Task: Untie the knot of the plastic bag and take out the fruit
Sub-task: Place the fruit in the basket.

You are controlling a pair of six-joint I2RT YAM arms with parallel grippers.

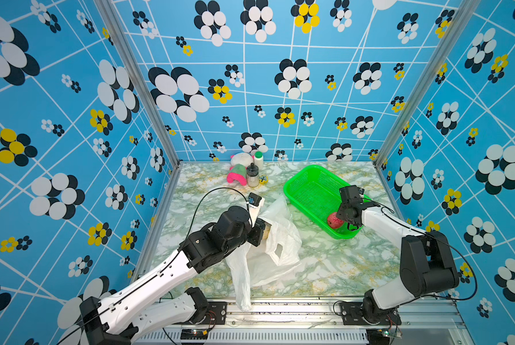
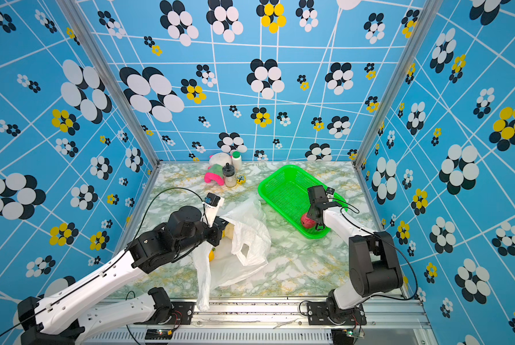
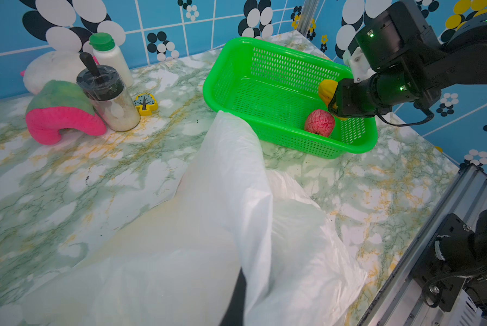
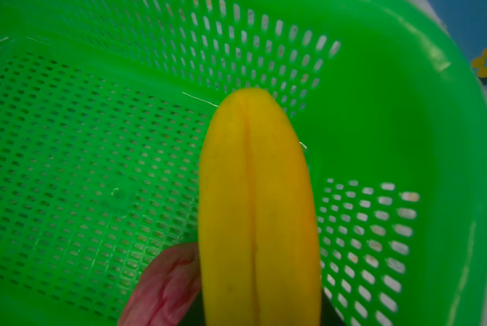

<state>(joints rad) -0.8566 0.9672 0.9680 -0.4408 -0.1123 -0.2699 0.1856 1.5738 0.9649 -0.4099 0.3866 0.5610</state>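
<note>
The knot step looks finished. No tied lump shows on the thin, crinkly white plastic bag [image 1: 283, 254], whose top lies loose and open with one strip trailing over the bench's front edge. The bag sits mid-bench, toward the front. I judge the step in hand to be emptying it, fruit by fruit, into the green perforated plastic basket [image 3: 287, 67] near the bench's far right corner.

The right claw [image 3: 337, 98] is partly closed around a long, smooth yellow toy fruit [image 4: 259, 211]. It holds the fruit inside the basket's nearer end, just beside a red bumpy ball [image 3: 320, 123]. Whether the yellow fruit touches the basket floor I cannot tell. The left claw [image 1: 263, 231] is closed tight on a fold of the bag's film at its mouth, lifting it.

The next move calls for the right claw to open and let the fruit drop, then rise clear of the basket wall and return to the bag's mouth. The left claw should hold that mouth up and open meanwhile.

Count:
- One bag and one basket.
- Two fruits out of the bag: the ball lying in the basket and the yellow one gripped.
- At least two yellowish fruit shapes [image 2: 211, 255] show in the bag's mouth; any others are hidden.
- Along the far edge stand one pink-and-white plush toy [image 1: 238, 176], one glass jar with a black lid [image 1: 252, 176], one white bottle with a green cap [image 1: 258, 159] and one small yellow tile [image 1: 263, 179].
</note>
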